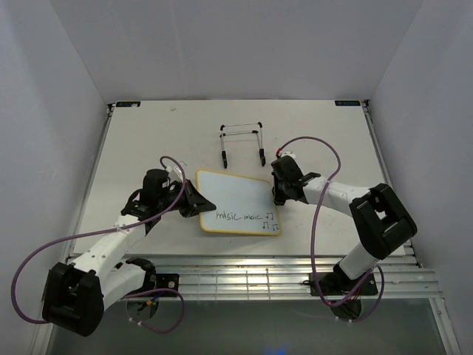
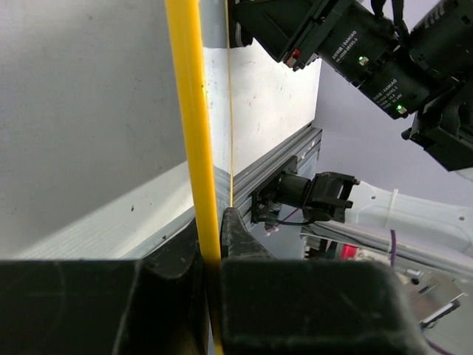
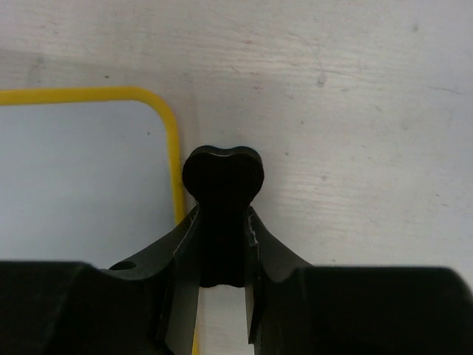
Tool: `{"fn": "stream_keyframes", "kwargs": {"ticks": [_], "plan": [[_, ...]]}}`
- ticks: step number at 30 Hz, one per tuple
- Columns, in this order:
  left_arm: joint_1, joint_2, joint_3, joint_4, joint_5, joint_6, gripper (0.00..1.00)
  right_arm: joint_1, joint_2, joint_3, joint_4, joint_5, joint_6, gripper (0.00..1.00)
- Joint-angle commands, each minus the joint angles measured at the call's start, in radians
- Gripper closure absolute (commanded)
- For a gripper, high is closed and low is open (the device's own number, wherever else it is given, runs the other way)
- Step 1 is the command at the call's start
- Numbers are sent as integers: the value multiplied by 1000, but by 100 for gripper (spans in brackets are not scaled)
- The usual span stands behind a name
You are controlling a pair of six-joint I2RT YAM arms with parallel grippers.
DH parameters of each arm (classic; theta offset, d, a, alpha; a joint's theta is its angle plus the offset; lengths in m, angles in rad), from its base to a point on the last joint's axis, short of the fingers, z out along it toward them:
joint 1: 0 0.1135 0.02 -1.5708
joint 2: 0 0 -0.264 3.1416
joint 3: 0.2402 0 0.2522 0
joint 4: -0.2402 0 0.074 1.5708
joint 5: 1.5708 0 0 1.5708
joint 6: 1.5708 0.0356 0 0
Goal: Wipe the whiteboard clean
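Note:
The whiteboard [image 1: 238,201] with its yellow frame is held up at a tilt over the table's middle, with black "music music" words and notes near its front right corner. My left gripper [image 1: 198,203] is shut on the board's left edge; in the left wrist view the yellow frame [image 2: 194,140] runs between the fingers. My right gripper [image 1: 281,194] is shut on the black bone-shaped eraser [image 3: 222,214] and holds it just off the board's right edge, beside the yellow corner [image 3: 166,126].
A thin silver wire stand [image 1: 242,143] stands behind the board. A ribbed metal rail [image 1: 251,277] runs along the table's front edge. White walls close in the table on three sides. Purple cables loop off both arms.

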Motion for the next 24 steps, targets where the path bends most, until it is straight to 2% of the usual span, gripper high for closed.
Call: {"fn": "stream_keyframes", "kwargs": {"ticks": [1,4,9,14,20,24], "plan": [[4,-44,50,143,-46,190,100,3,14,-77,-277,152,-37,92],[4,-35,46,146,-41,194,100,37,-90,-72,-289,173,-5,92],[2,-27,33,158,-37,190,100,77,-234,-100,-227,22,18,92],[4,-20,39,138,-46,193,100,86,-302,-130,-205,86,63,92],[4,25,26,156,5,170,100,85,-376,-202,31,-23,6,92],[4,68,21,155,51,154,100,85,-333,-176,109,-35,-62,92]]}}
